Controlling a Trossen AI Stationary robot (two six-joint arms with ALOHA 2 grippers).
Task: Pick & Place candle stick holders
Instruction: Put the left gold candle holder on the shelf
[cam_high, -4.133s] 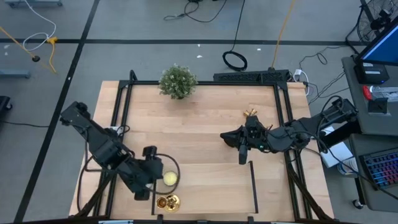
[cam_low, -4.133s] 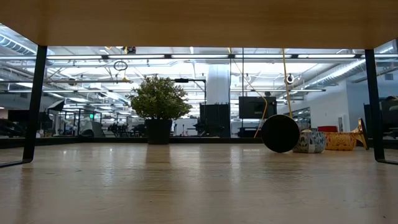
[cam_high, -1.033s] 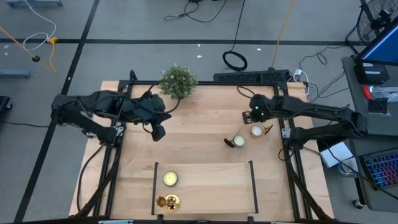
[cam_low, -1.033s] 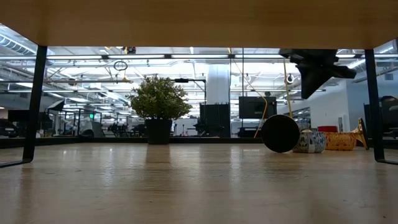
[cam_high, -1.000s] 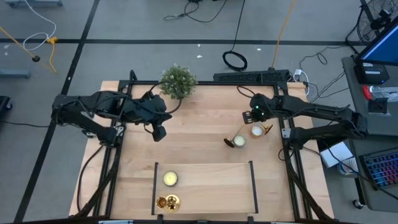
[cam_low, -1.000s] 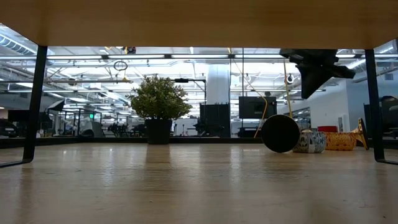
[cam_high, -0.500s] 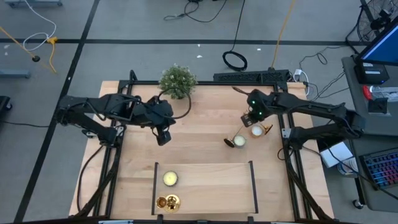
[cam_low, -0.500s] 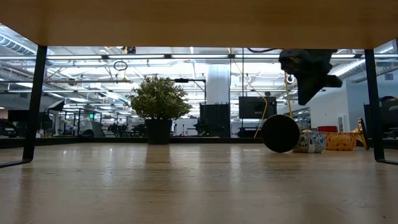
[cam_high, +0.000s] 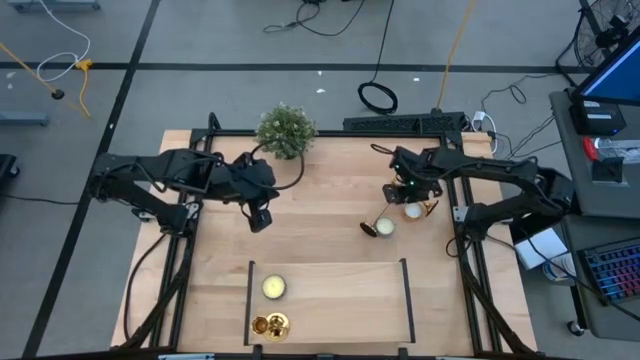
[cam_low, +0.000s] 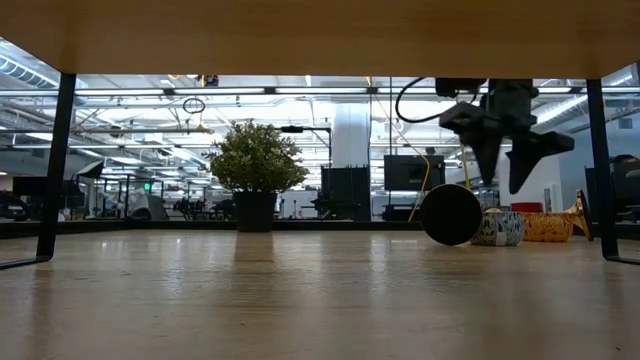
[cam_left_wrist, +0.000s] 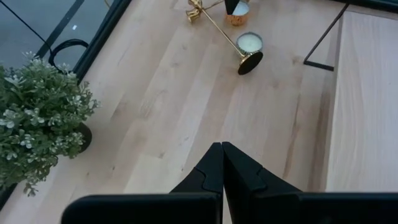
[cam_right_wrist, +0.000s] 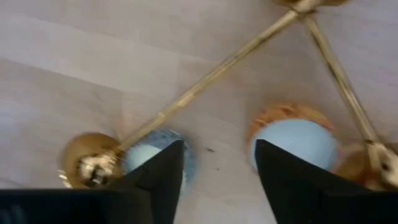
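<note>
One gold candlestick holder (cam_high: 385, 210) lies on its side on the table's right part, its round base (cam_low: 450, 214) on edge. A second gold holder (cam_high: 430, 208) lies beside it; the two stems (cam_right_wrist: 323, 50) meet at one end. A third holder (cam_high: 268, 324) stands at the near edge. My right gripper (cam_high: 403, 193) hangs open above the lying holders, fingers pointing down (cam_low: 505, 185), and touches nothing. In the right wrist view its fingers (cam_right_wrist: 217, 168) stand over the table between two candles. My left gripper (cam_high: 260, 218) is shut and empty (cam_left_wrist: 222, 158) over the table's left middle.
A white candle (cam_high: 384, 226) and an orange-rimmed candle (cam_high: 412, 210) sit by the lying holders. A yellow candle (cam_high: 274, 288) sits inside a black-lined rectangle (cam_high: 405, 300) at the near edge. A potted plant (cam_high: 286, 130) stands at the far edge.
My right gripper has turned from a slant to pointing straight down and has come lower over the lying holders. My left gripper has moved toward the table's far edge. The holders and candles have stayed in place.
</note>
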